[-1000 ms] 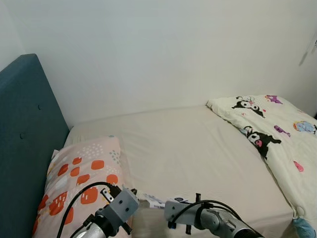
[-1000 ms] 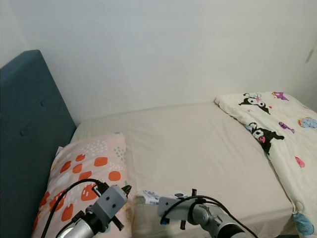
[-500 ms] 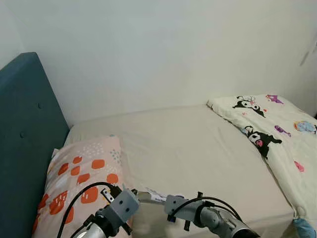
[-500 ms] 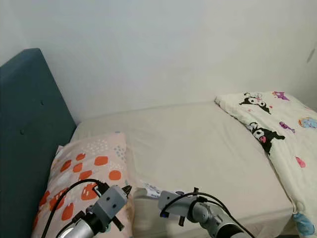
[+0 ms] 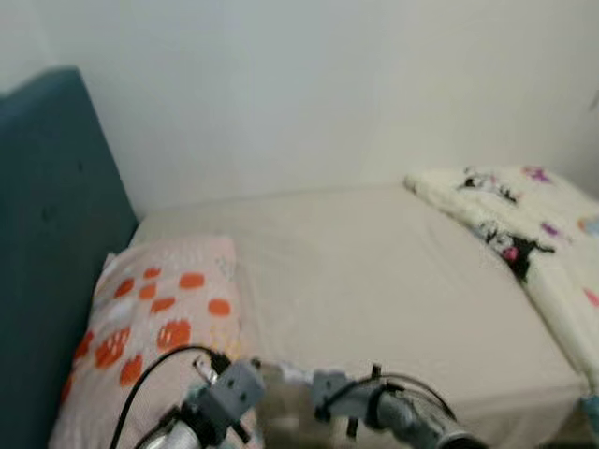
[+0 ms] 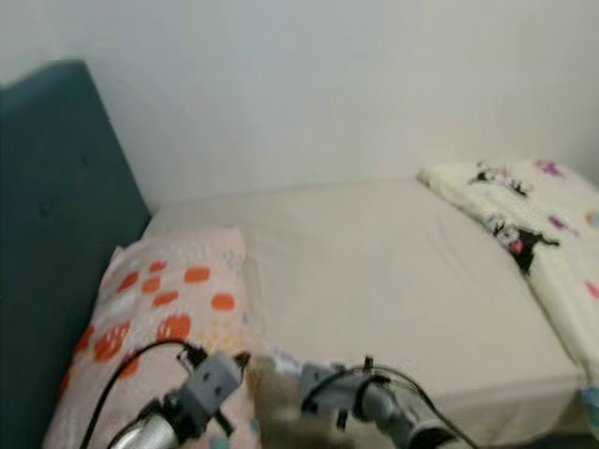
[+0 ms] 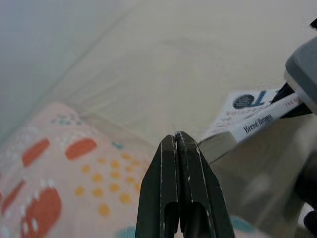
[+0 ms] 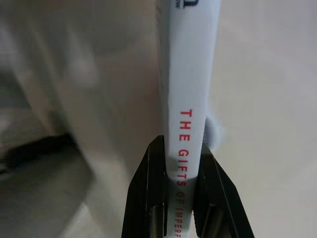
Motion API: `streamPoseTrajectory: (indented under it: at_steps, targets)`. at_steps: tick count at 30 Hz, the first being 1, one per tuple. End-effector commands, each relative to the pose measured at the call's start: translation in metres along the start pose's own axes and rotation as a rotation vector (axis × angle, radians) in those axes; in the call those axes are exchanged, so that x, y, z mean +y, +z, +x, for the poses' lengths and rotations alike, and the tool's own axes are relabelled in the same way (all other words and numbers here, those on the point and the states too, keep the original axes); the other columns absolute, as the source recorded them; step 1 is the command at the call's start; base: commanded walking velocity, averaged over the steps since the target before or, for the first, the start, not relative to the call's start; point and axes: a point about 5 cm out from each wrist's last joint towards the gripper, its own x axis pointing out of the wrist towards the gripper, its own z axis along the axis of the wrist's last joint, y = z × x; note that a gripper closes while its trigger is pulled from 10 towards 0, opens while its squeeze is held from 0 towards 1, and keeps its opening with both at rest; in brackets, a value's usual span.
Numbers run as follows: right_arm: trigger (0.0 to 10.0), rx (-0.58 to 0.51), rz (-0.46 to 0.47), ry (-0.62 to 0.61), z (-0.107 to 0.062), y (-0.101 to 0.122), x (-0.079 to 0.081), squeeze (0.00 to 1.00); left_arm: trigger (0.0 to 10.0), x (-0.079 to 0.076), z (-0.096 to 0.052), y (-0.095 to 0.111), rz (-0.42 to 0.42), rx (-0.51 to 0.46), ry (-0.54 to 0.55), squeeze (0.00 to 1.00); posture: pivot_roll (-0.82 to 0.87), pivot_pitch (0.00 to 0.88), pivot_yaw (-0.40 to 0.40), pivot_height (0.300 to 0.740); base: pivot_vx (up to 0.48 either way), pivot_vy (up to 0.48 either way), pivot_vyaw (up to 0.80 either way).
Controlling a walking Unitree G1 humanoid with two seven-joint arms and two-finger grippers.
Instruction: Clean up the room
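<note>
Pillow (image 5: 159,318) left on bed (image 5: 374,271) (by headboard (image 5: 47,234)); blanket (image 5: 524,234) right.

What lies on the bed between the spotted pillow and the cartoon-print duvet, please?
Nothing: between the spotted pillow and the cartoon-print duvet the beige sheet is bare, as both blurred eye views show.

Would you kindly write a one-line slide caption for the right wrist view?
Right gripper clamps a white book by its spine, held over the beige bed.

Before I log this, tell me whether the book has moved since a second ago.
Yes, it has moved. The head views blurred and shifted, so the camera moved; the book is still in the right gripper beside the pillow.
</note>
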Motion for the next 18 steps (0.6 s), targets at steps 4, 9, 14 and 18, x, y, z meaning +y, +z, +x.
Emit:
streamPoseTrajectory:
  at_steps: [4, 9, 14, 18]
  targets:
    - [10.0, -0.040, -0.024, -0.011, 0.0018, 0.0090, -0.0022, 0.00, 10.0, -0.0030, -0.0039, -0.0034, 0.010, 0.015, -0.041, 0.00, -0.06, 0.000, -0.010, 0.611, 0.000, 0.000, 0.00]
    - [10.0, -0.041, -0.024, -0.010, 0.0021, 0.0093, -0.0004, 0.00, 10.0, -0.0044, -0.0056, -0.0040, -0.002, 0.021, -0.050, 0.00, -0.06, 0.000, -0.009, 0.611, 0.000, 0.000, 0.00]
    - [10.0, -0.049, -0.010, -0.022, 0.0022, 0.0104, 0.0003, 0.00, 10.0, -0.0051, -0.0060, -0.0046, -0.009, 0.028, -0.060, 0.00, -0.06, 0.000, -0.009, 0.611, 0.000, 0.000, 0.00]
    - [10.0, -0.066, 0.024, -0.031, 0.0020, 0.0123, -0.0014, 0.00, 10.0, -0.0048, -0.0060, -0.0047, -0.008, 0.029, -0.062, 0.00, -0.06, 0.000, -0.010, 0.611, 0.000, 0.000, 0.00]
